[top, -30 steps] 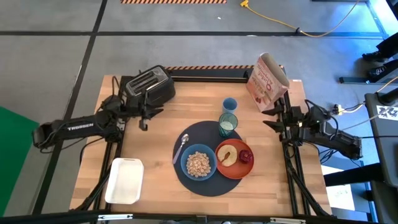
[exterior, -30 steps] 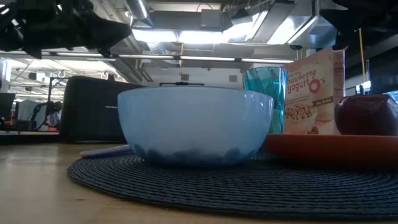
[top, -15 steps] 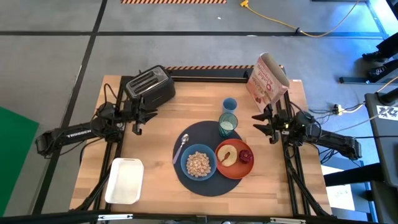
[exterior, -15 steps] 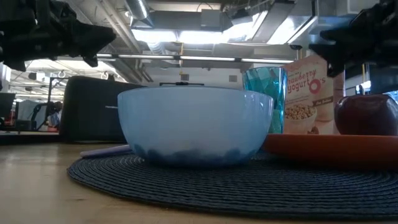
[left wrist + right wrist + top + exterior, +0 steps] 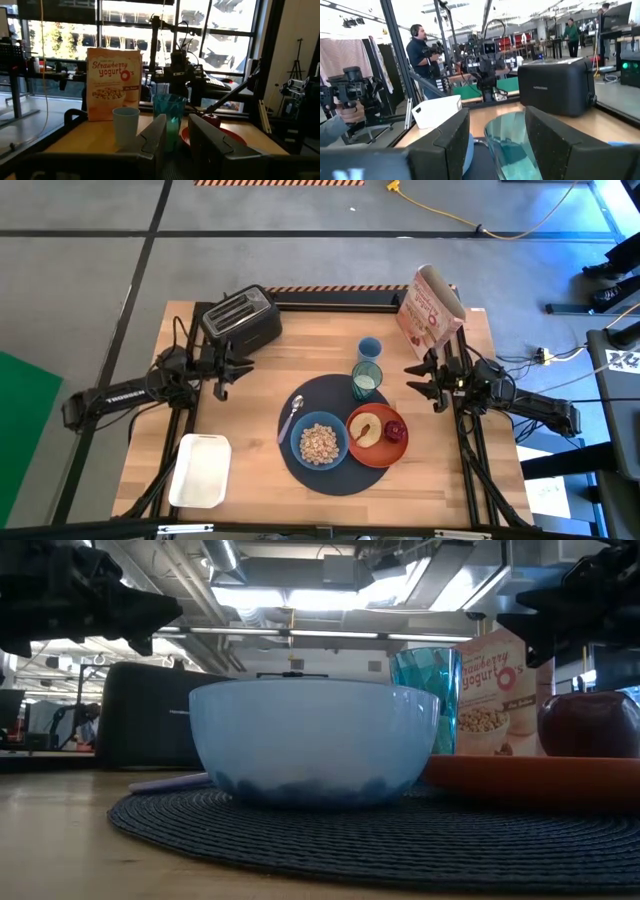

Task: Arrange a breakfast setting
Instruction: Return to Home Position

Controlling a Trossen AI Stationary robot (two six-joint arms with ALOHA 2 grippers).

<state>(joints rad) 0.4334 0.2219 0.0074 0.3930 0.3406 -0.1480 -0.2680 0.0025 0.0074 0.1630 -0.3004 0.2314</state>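
Counter (image 5: pixel 250 395): wooden, fills the middle of the high view.
Left gripper (image 5: pixel 232 373): hovers over the counter's left part, just below the toaster (image 5: pixel 240 320). Fingers (image 5: pixel 150 142) slightly apart, holding nothing.
Right gripper (image 5: pixel 420 380): over the right part, below the cereal box (image 5: pixel 430 310). Fingers (image 5: pixel 445 142) about half open, empty.
Placemat (image 5: pixel 318 392): round, dark, lower centre of frame.
White container (image 5: pixel 200 470): lower left, off the mat.
Plate (image 5: pixel 385 452): on the mat's right part, just beside the bowl (image 5: pixel 298 442) of cereal (image 5: pixel 320 442).
Glass (image 5: pixel 366 380): at the mat's upper right rim.
Blue cup (image 5: pixel 369 347): just above the glass, on bare wood.
Spoon (image 5: pixel 290 415): tilted, on the mat's upper left.
Apple (image 5: pixel 396 430) and toast slice (image 5: pixel 365 430): on the plate.
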